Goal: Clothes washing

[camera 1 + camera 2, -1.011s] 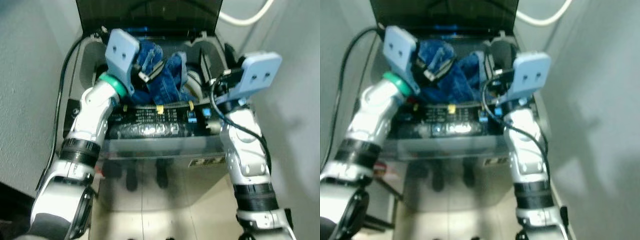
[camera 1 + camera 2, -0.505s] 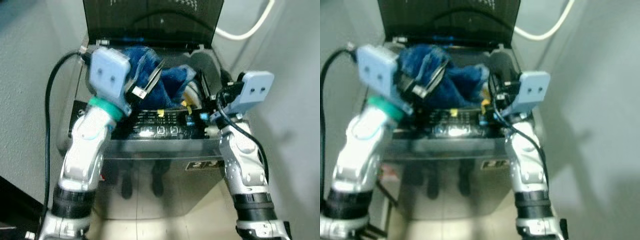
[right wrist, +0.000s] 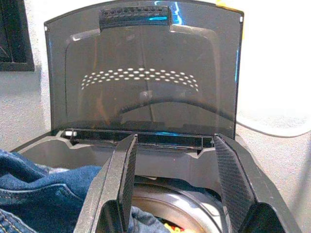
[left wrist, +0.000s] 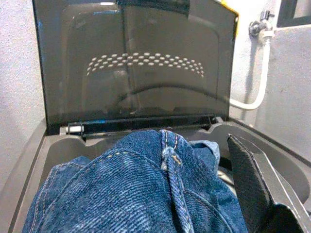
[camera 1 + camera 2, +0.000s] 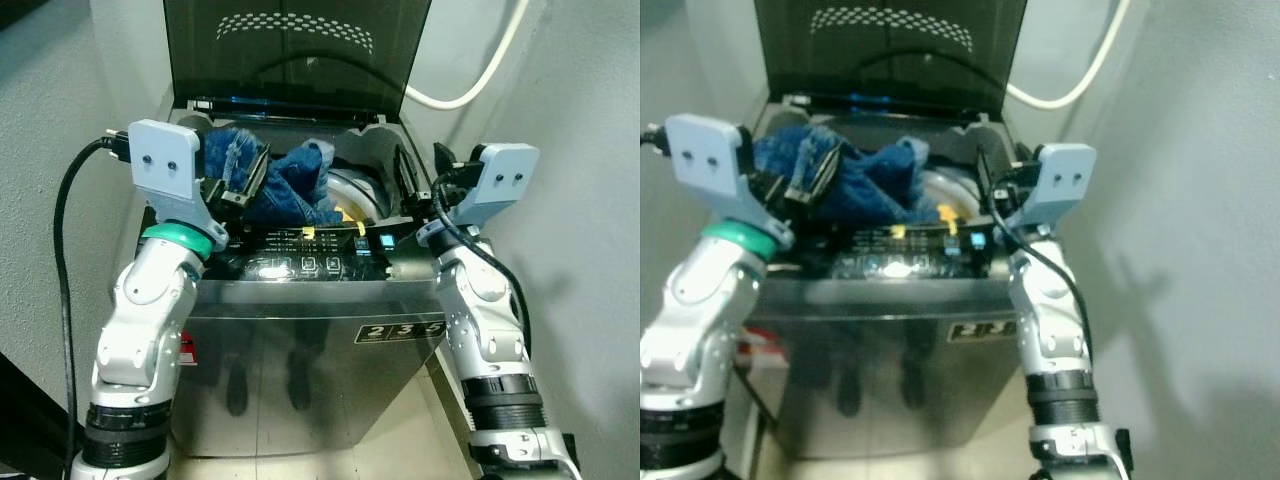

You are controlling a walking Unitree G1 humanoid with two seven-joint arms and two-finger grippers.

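the left gripper point(image 5: 243, 180) is open at a bundle of blue jeans point(image 5: 285, 185), its two black fingers point(image 4: 250, 184) spread wide at the left side of the washing machine point(image 5: 300, 330) opening. the jeans bulge up and out from the gripper, draped toward the right of it over the rim of the tub, part of them hanging down inside the drum point(image 5: 355, 190). from the left wrist camera the denim sits right under the gripper, a thick seam running across it, with the dark tinted lid point(image 4: 131, 63) standing upright just beyond.

the right gripper point(image 3: 175, 184) hovers at the right side of the opening, its fingers spread wide with nothing between them. below and ahead of it lies the metal rim of the drum, and the jeans lie to its left, apart from its fingers. the control panel point(image 5: 310, 265) runs along the front edge, nearer the robot than both grippers. a white hose point(image 5: 470, 85) curves on the wall behind the right gripper.
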